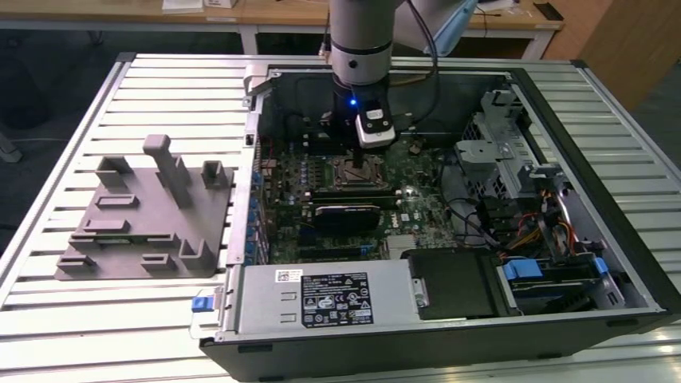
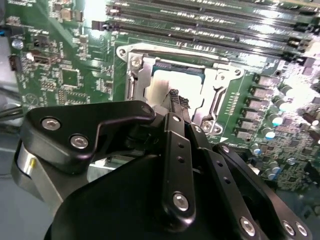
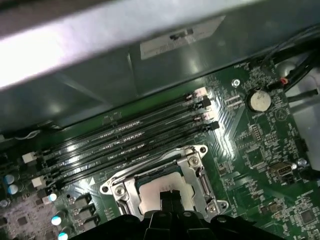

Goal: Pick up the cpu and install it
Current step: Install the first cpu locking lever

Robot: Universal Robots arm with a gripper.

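The cpu [image 2: 167,82] is a pale silver square lying flat inside the metal-framed socket [image 2: 220,80] on the green motherboard; it also shows in the first wrist view [image 3: 150,195]. My gripper [image 2: 178,98] hangs directly over its middle, its two thin black fingertips pressed together with nothing between them. I cannot tell whether the tips touch the chip's top. In the exterior view the gripper [image 1: 362,165] reaches down into the open computer case above the socket [image 1: 356,174].
A grey fixture [image 1: 149,215] with upright blocks sits on the slatted table at the exterior view's left. Memory slots [image 3: 125,140] run beside the socket. The case wall [image 1: 250,159], power supply [image 1: 319,299] and drive cage [image 1: 511,152] ring the board.
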